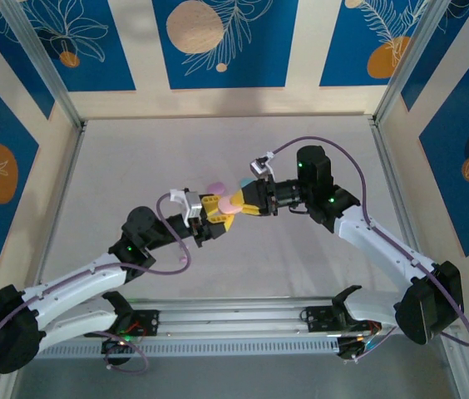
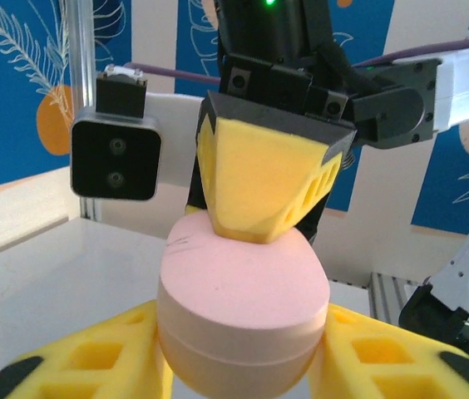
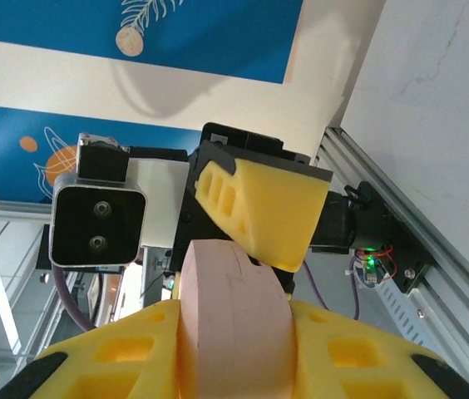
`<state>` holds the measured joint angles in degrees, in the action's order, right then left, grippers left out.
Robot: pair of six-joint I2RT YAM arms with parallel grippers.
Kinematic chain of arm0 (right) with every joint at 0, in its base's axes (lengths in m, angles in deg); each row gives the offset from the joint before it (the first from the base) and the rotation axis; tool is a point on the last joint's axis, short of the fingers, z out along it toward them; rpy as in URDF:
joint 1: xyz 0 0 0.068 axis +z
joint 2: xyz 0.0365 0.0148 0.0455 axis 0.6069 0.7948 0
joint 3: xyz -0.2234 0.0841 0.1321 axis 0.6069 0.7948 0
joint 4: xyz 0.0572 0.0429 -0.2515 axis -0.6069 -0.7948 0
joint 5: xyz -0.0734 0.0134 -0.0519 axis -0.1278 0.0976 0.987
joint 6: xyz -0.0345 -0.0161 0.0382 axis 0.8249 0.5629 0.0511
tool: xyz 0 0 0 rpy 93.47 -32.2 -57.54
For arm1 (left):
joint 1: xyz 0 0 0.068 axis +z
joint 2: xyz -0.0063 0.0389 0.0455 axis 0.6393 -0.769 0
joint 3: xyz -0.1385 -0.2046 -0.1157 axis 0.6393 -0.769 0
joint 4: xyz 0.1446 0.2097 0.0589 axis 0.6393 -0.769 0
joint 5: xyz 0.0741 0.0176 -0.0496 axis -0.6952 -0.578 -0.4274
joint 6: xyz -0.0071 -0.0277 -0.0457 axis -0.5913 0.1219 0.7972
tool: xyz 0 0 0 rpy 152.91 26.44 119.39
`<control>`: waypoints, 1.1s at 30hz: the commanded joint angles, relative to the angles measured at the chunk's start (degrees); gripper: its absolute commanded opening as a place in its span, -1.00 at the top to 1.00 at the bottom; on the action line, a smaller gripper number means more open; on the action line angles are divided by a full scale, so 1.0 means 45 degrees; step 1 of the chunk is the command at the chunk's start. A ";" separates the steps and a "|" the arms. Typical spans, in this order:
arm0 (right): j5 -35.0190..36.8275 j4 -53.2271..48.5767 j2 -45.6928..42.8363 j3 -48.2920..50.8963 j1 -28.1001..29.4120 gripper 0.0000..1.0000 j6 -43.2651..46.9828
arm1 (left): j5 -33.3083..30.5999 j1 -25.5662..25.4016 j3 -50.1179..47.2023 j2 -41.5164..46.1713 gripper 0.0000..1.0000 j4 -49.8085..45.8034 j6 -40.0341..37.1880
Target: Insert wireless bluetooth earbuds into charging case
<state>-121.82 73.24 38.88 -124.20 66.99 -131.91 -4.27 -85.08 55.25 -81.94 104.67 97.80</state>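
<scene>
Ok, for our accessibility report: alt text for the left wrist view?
A pink, pebble-shaped plastic charging case is being released by the left gripper, yellow fingers either side, while the right gripper rests a yellow finger on its top. Blue-patterned walls behind.

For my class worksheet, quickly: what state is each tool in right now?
Left tool: opening to release the pink case.
Right tool: closed on the same case.

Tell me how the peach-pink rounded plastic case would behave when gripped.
The peach-pink rounded plastic case looks rigid, holding shape between yellow fingers. Its smooth curved sides probably make it slippery and apt to roll. The seam round its middle suggests it might open if squeezed there.
</scene>
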 commanded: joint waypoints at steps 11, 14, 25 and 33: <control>0.3558 -0.0549 -0.1130 0.2086 -0.2038 0.71 0.0747 | -0.1168 -0.0090 0.0524 0.0544 -0.23 -0.1484 -0.0216; 0.4847 -0.0933 -0.1123 0.3035 -0.2812 0.71 0.0786 | -0.1611 -0.0085 0.0682 0.0737 -0.31 -0.2036 -0.0146; 0.6267 0.0813 0.1401 0.4896 -0.4882 0.70 0.1065 | -0.3488 -0.0075 0.2382 0.1263 -0.68 -0.6420 -0.0137; 0.6251 0.2287 0.4888 0.3671 -0.4862 0.68 0.1203 | -0.3926 -0.0044 0.3393 0.0696 -0.87 -0.8325 0.0039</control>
<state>-93.82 79.08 57.72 -105.21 45.12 -127.59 -19.74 -85.10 68.21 -78.33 72.29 97.62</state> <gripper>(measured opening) 0.285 0.927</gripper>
